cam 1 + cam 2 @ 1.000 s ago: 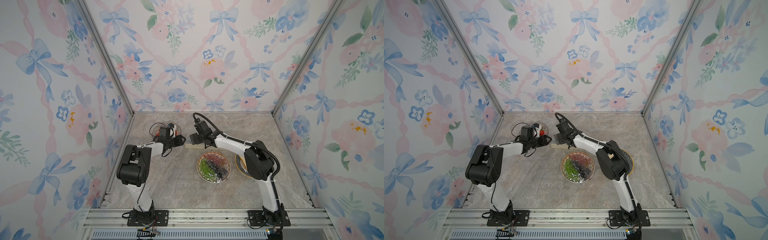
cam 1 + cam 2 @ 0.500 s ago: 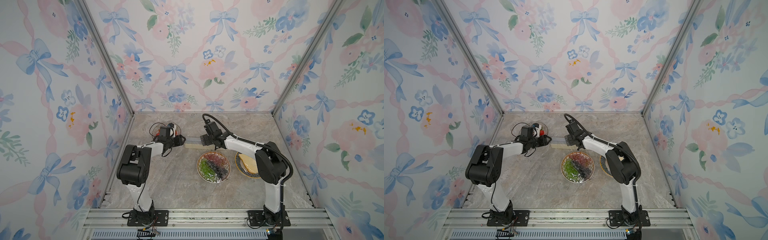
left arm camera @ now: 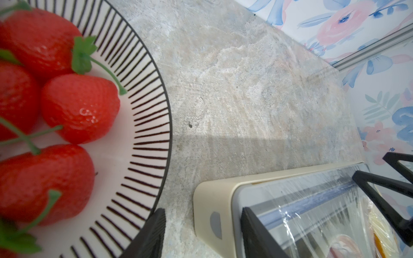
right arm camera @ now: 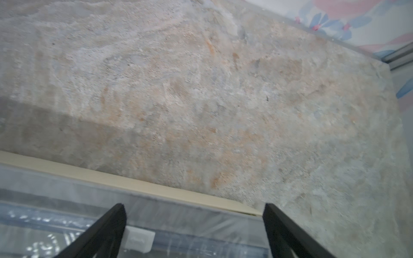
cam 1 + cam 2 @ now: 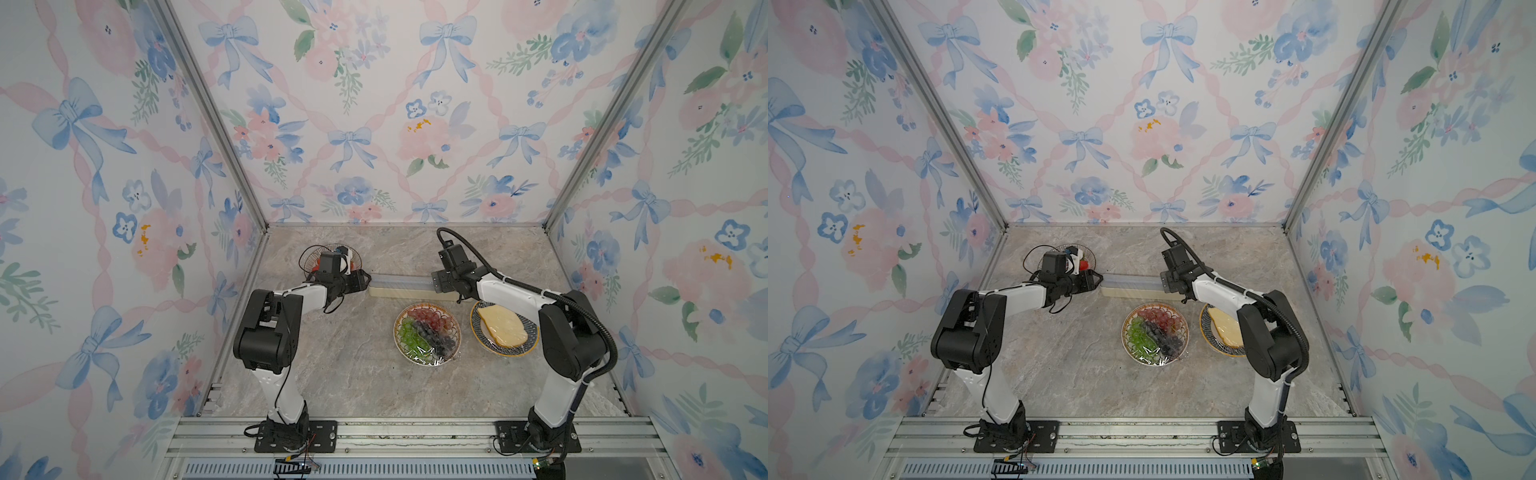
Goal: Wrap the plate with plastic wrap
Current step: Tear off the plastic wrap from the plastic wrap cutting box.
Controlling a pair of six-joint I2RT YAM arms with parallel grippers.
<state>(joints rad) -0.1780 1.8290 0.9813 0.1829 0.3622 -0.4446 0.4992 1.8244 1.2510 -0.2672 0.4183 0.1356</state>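
**Plastic wrap dispenser between two grippers.** The long cream box (image 5: 400, 287) with its grey-blue top lay at the back of the marble table (image 5: 353, 374). The left gripper (image 5: 366, 279) stood with jaws apart across the box's left end. One finger (image 3: 254, 230) was over the lid, the other (image 3: 152, 236) just beside the end wall, clear of it. The right gripper (image 4: 193, 206) was spread wide over the right end, astride a small white slider (image 4: 138, 242). Clear plastic wrap (image 3: 312, 212) lay crinkled over the lid. In front stood a film-covered grape plate (image 5: 398, 328) and a blue-rimmed plate (image 5: 476, 328) bearing a pale yellow slice. A striped plate (image 3: 143, 125) of strawberries sat just beside the left gripper.
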